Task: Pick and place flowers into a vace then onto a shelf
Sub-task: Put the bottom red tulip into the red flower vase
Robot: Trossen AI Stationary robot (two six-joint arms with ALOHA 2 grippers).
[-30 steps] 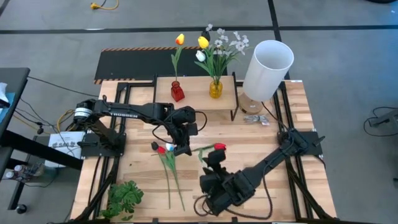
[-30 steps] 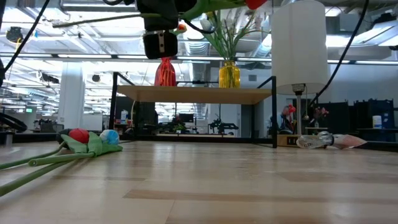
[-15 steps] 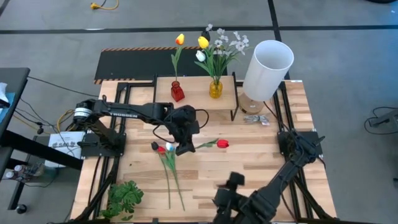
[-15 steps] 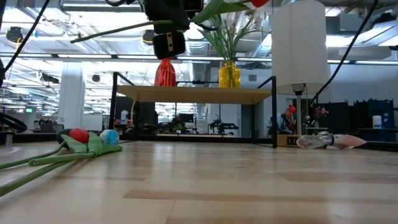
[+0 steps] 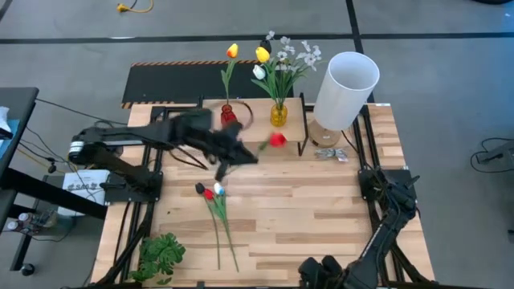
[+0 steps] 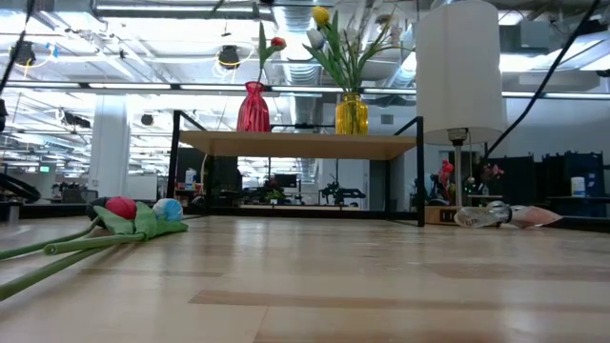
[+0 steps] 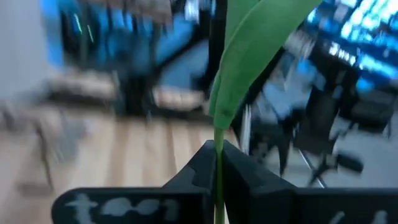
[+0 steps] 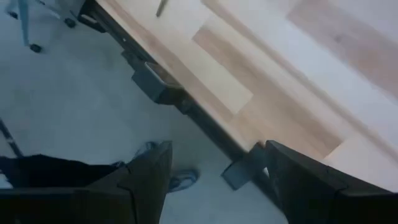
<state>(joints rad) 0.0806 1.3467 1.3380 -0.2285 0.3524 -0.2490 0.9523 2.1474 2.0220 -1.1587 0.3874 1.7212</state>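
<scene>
My left gripper (image 5: 234,152) is up above the table in front of the shelf (image 5: 257,128), shut on a red tulip (image 5: 278,140). Its head is near the shelf's front edge. On the shelf stand a red vase (image 5: 229,117) with a yellow tulip (image 5: 232,50) and a yellow vase (image 5: 278,114) with several flowers. More flowers (image 5: 213,197) lie flat on the table. My right gripper (image 8: 217,158) is open over the table's near edge (image 8: 205,118), holding nothing. The held tulip does not show in the low view. My left gripper pinches the red tulip's green stem (image 7: 218,163) between its two fingers (image 7: 193,171), just below a long leaf (image 7: 255,56). The tulip is lifted clear of the table, its head toward the shelf. Blur hides how far along the stem the hold is.
A white lamp (image 5: 345,87) stands at the shelf's right end, with a small clear wrapper (image 5: 328,153) at its foot. A leafy green sprig (image 5: 161,255) lies at the near left corner. A black striped panel (image 5: 161,80) lies behind the shelf.
My left gripper has risen and swung toward the far edge and the shelf. It has tipped up and carries the red tulip, whose head has gone from mid-table to the shelf's front. My right arm has drawn back from the tulip to the near edge, turning its wrist.
</scene>
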